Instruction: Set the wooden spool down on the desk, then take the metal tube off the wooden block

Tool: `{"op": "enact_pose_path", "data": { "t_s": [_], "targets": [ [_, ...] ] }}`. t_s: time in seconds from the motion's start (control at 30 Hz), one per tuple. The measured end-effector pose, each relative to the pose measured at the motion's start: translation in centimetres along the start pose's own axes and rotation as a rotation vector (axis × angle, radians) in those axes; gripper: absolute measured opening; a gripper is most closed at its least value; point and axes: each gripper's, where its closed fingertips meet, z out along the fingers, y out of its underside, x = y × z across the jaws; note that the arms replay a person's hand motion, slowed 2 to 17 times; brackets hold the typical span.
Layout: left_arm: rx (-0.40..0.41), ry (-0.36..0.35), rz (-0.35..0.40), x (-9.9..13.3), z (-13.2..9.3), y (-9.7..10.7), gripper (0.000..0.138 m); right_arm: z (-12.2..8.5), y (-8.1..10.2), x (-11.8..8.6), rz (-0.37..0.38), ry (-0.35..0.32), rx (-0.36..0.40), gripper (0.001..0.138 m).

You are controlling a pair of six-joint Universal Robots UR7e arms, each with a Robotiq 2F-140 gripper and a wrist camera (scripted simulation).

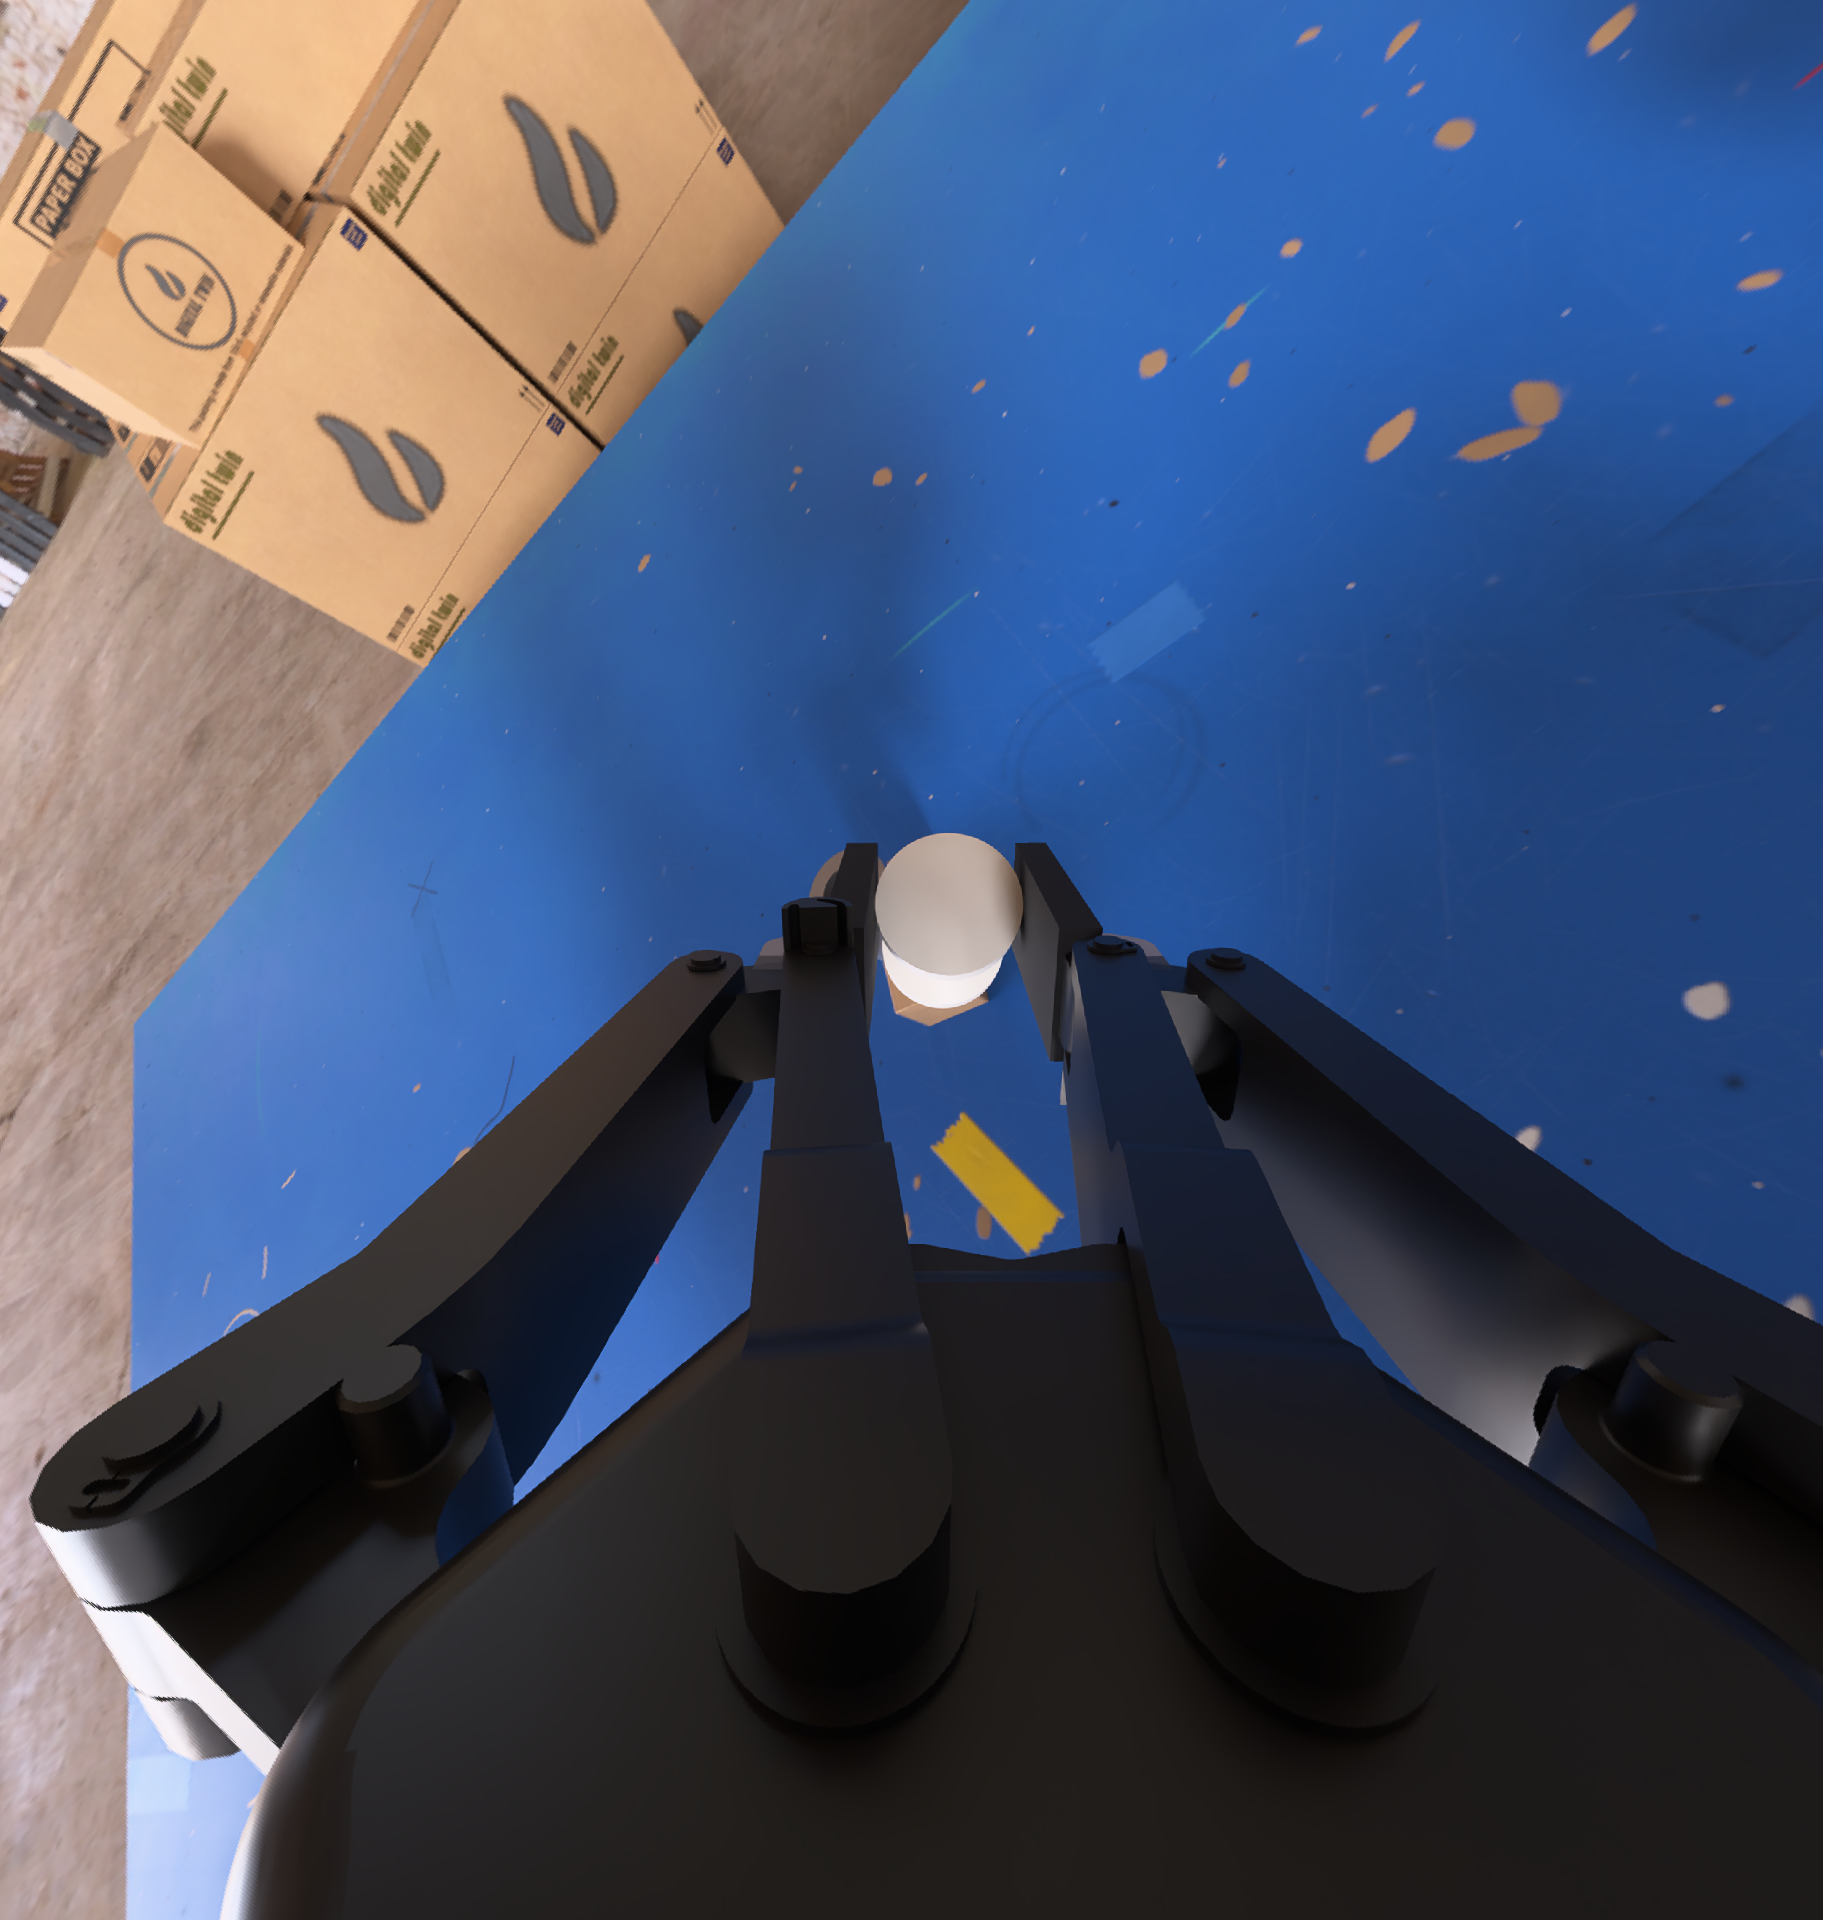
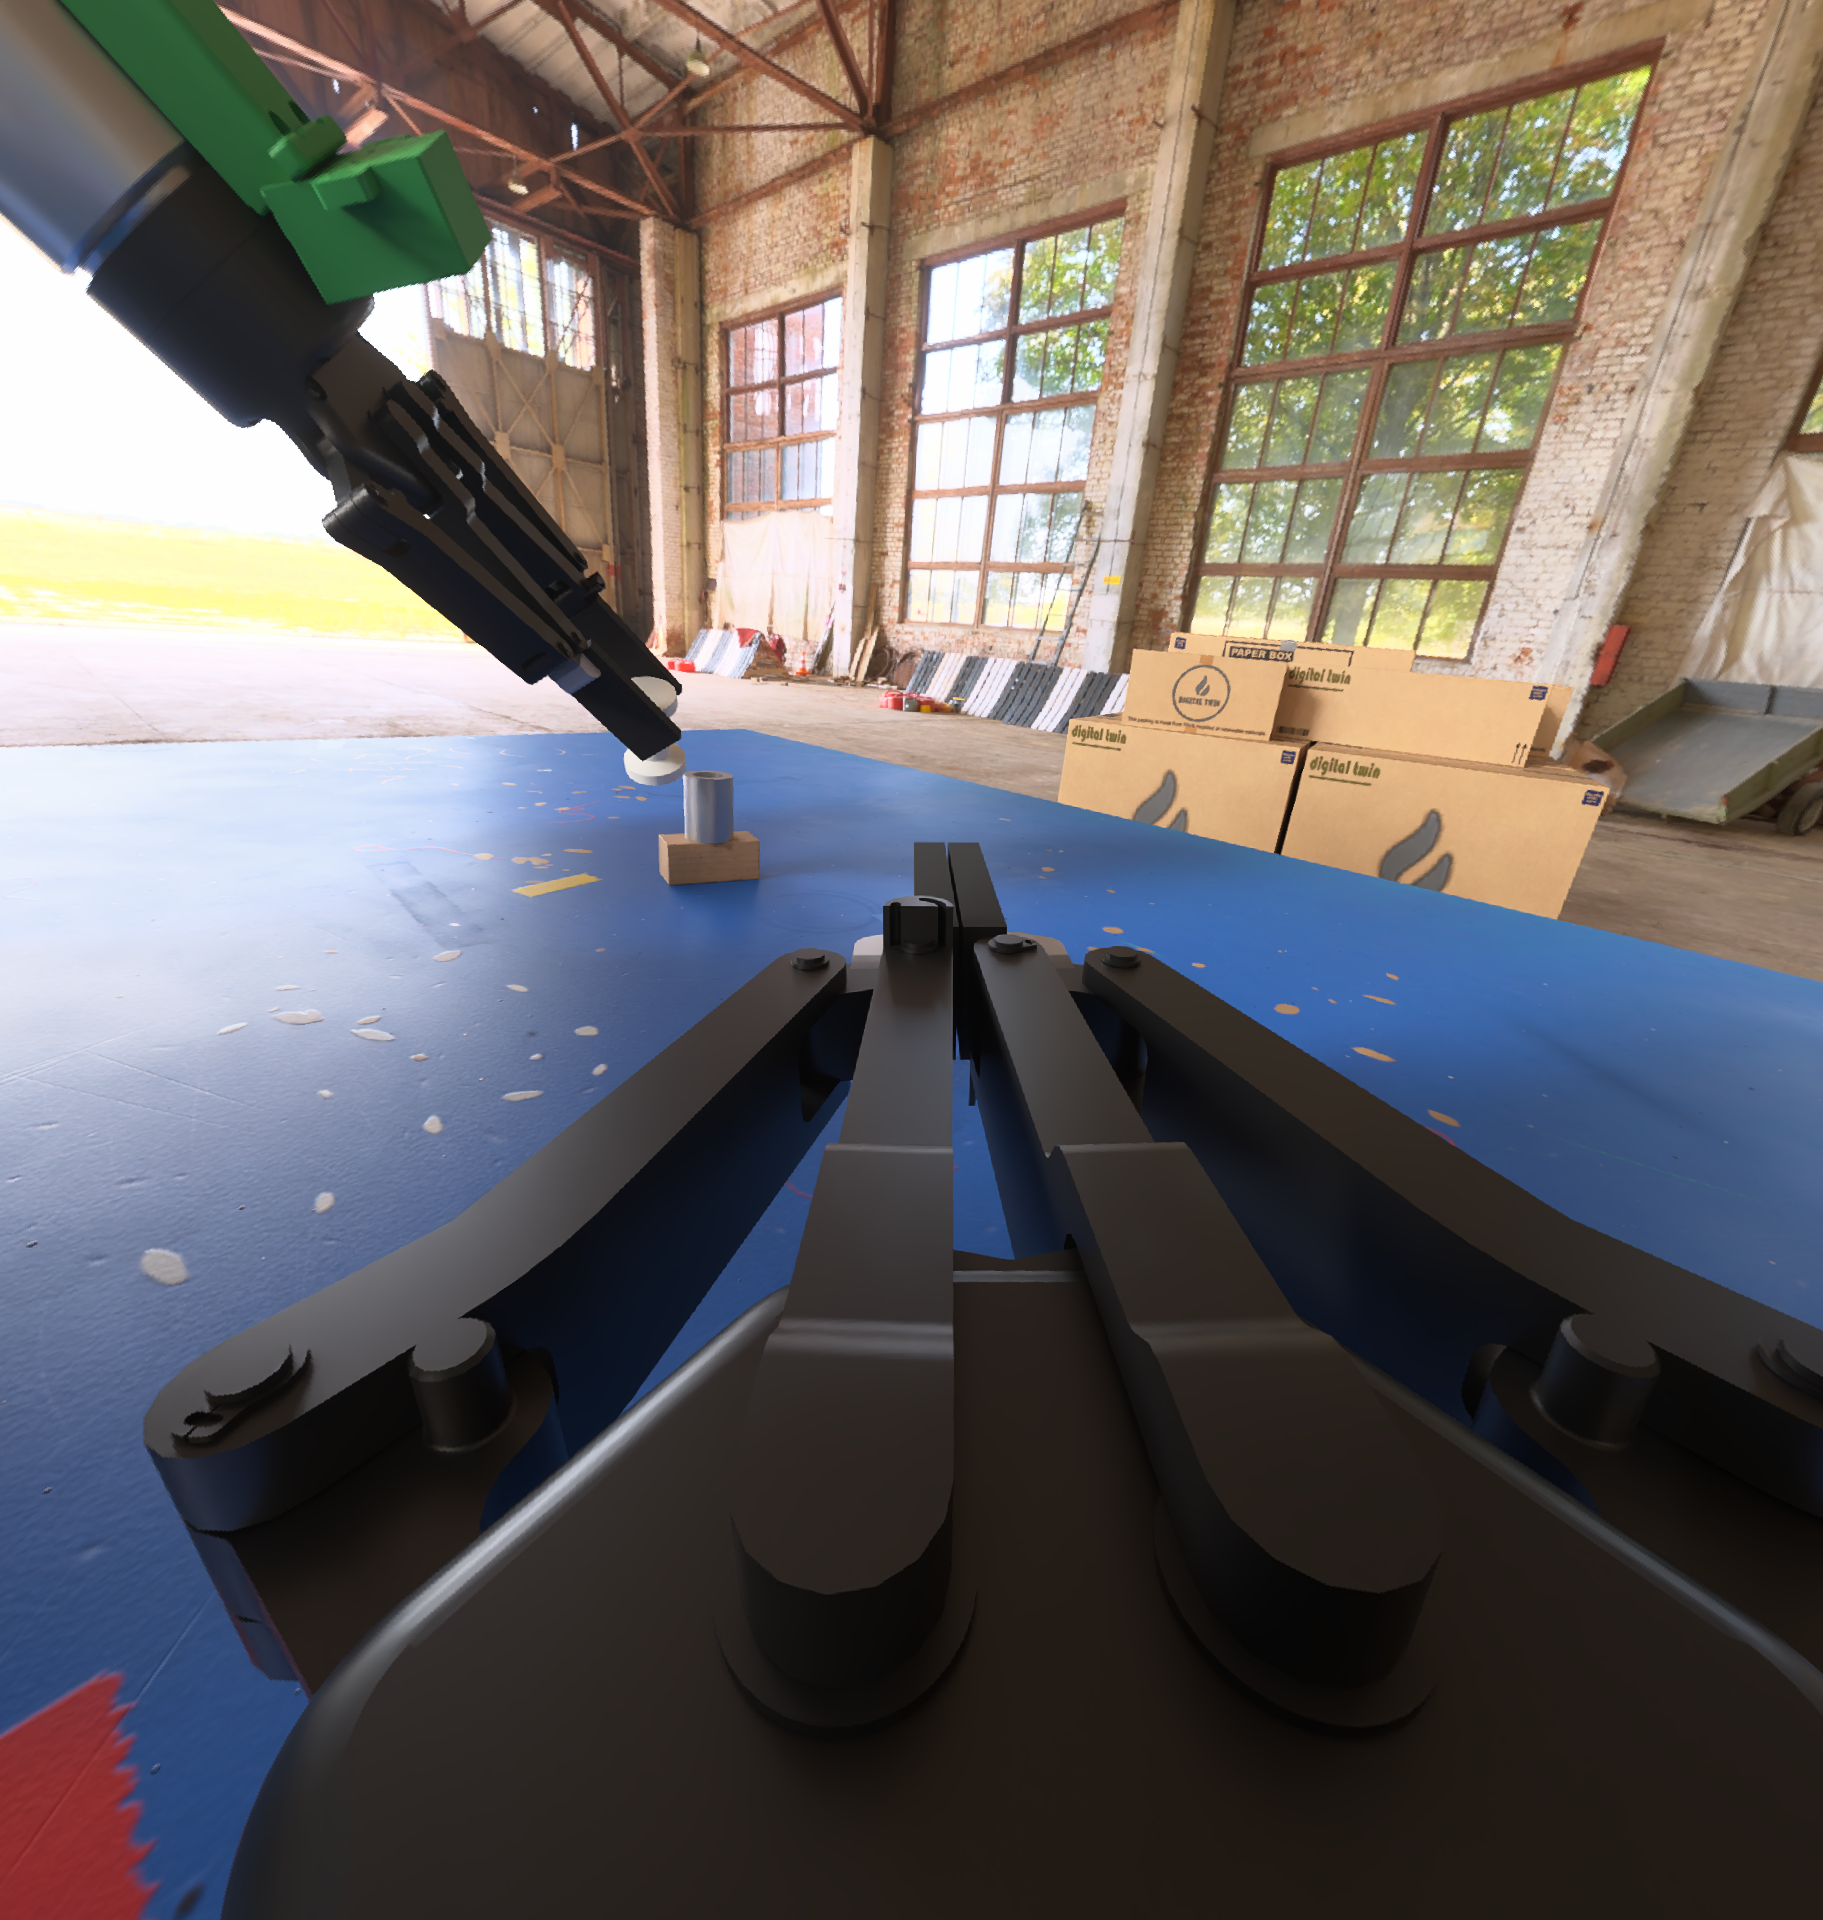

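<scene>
My left gripper is shut on the pale wooden spool, which I see end-on between the fingers. A corner of the wooden block shows just under it. In the right wrist view the left gripper holds the spool in the air, just above and left of the grey metal tube. The tube stands upright on the wooden block on the blue desk. The tube is mostly hidden in the left wrist view. My right gripper is shut and empty, low over the desk, nearer than the block.
Stacked cardboard boxes stand on the floor beyond the desk's far right edge; they also show in the left wrist view. A yellow tape strip lies left of the block. Paint flecks dot the desk. A red patch is at the near left.
</scene>
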Motion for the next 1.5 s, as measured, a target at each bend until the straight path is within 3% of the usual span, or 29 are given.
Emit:
{"op": "enact_pose_path", "data": {
  "t_s": [0.3,0.9,1.13,1.5],
  "targets": [
    [0.125,0.122,0.017,2.6,-2.7,-3.4,0.035,-0.3,-0.4,0.4,-0.02,0.036,0.025,0.001],
    [0.224,0.427,0.165,11.2,-5.2,-8.3,0.035,-1.3,-1.4,1.5,-0.055,0.114,0.076,0.001],
    [0.239,0.539,0.198,15.0,-5.0,-9.2,0.035,-1.7,-1.6,1.9,-0.065,0.137,0.089,0.001],
    [0.201,0.693,0.216,20.6,-3.7,-8.9,0.035,-1.9,-1.7,2.3,-0.068,0.152,0.091,0.001]
  ]
}}
